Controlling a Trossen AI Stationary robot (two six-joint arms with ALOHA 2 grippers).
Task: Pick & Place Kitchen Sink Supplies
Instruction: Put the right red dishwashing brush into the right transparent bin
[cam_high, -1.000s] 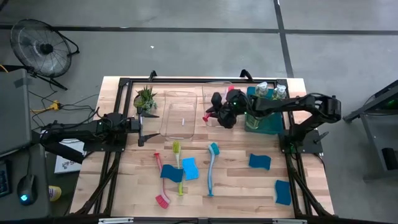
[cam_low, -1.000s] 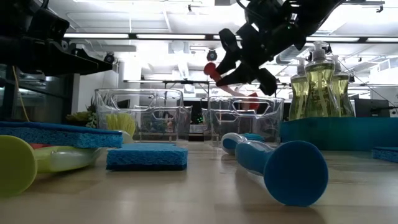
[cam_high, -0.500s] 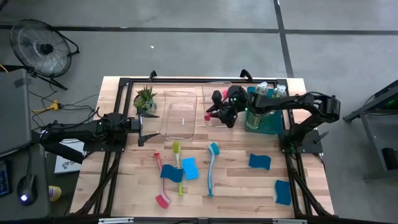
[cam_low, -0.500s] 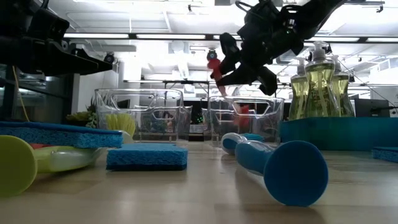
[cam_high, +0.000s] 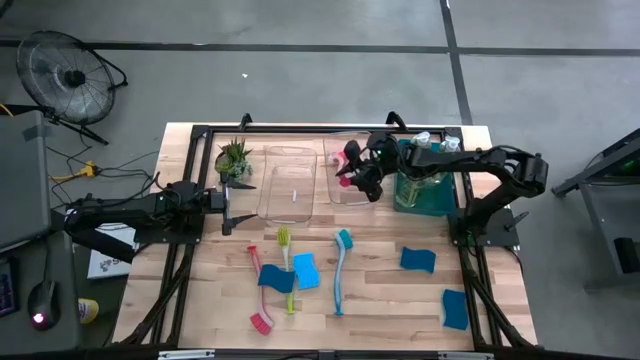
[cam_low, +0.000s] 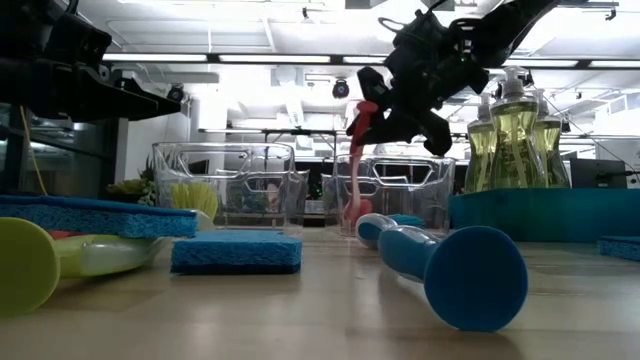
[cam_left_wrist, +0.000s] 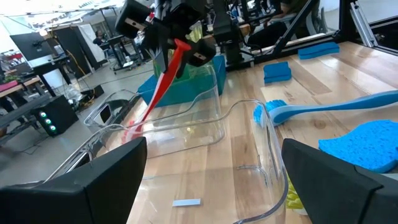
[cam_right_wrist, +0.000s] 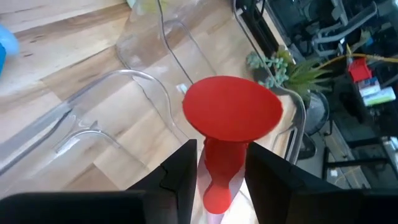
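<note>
My right gripper (cam_high: 364, 174) hangs over the right-hand clear bin (cam_high: 336, 192) and is shut on a red dish brush (cam_low: 356, 160). The brush hangs steeply, flared handle end (cam_right_wrist: 231, 112) up, bristle head (cam_left_wrist: 132, 129) low inside the bin. On the near half of the table lie a second red brush (cam_high: 260, 292), a yellow-green brush (cam_high: 286, 262), a teal brush (cam_high: 342, 268) and blue sponges (cam_high: 305, 270) (cam_high: 418, 260) (cam_high: 455, 308). Soap bottles (cam_high: 432, 146) stand in the teal bin (cam_high: 425, 195). My left gripper (cam_high: 232, 203) waits open at the table's left. My right gripper pinches the red brush's handle (cam_right_wrist: 219, 167) between its two fingers (cam_right_wrist: 180, 171), just under the flared free end. The fingers come slanting down from the table's right and lie across the handle. The brush hangs nearly upright below them; whether its head touches the bin's floor I cannot tell.
A second clear bin (cam_high: 290, 182) stands left of the first, and a small spiky plant (cam_high: 233, 158) sits at the far left. The black frame rails (cam_high: 300, 130) run along the table's edges. Bare wood shows between the teal brush and the right-hand sponges.
My right gripper has shifted a little toward the table's far edge over the right clear bin and rolled its wrist. The red brush has swung from a shallow slant to hanging almost upright, its head dropping into the bin.
</note>
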